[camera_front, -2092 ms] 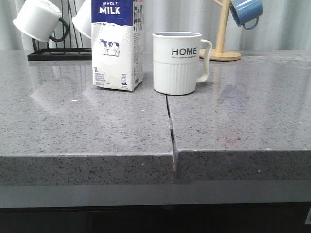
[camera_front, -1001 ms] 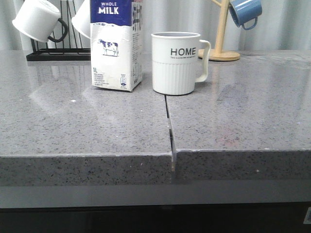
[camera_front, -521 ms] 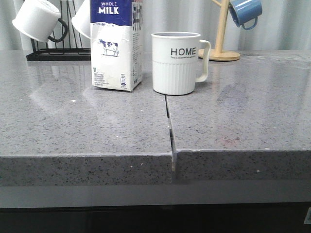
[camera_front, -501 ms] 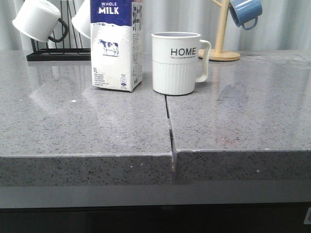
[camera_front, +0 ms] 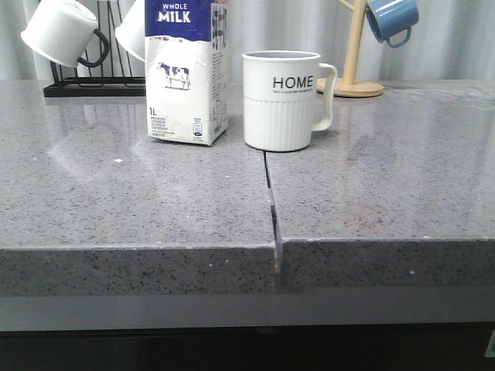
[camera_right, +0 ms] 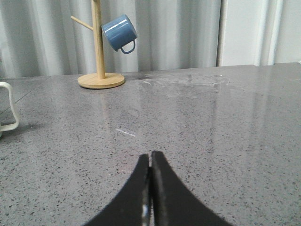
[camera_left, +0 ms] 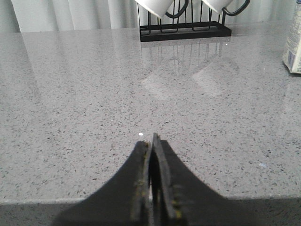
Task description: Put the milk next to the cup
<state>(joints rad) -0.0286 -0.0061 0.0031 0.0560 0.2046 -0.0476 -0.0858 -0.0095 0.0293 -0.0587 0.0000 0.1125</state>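
The milk (camera_front: pixel 186 73), a tall white carton with a blue "WHOLE MILK" top and a cow picture, stands upright on the grey counter (camera_front: pixel 155 201), just left of the cup (camera_front: pixel 281 100). The cup is a white ribbed "HOME" mug with its handle to the right. A small gap separates them. An edge of the carton (camera_left: pixel 293 44) shows in the left wrist view, and the cup's handle (camera_right: pixel 10 108) in the right wrist view. Neither gripper shows in the front view. My left gripper (camera_left: pixel 152 141) is shut and empty, low over the counter's near edge. My right gripper (camera_right: pixel 151 157) is shut and empty likewise.
A black rack (camera_front: pixel 85 77) with plain white mugs (camera_front: pixel 60 32) stands at the back left; it also shows in the left wrist view (camera_left: pixel 186 30). A wooden mug tree (camera_front: pixel 352 54) with a blue mug (camera_front: pixel 392 19) stands at the back right. A seam (camera_front: pixel 271 201) splits the counter.
My right gripper has moved lower and turned, and the front camera's view has shifted by a few pixels. The milk and the cup stand where they were. No gripper shows in the earlier frames.
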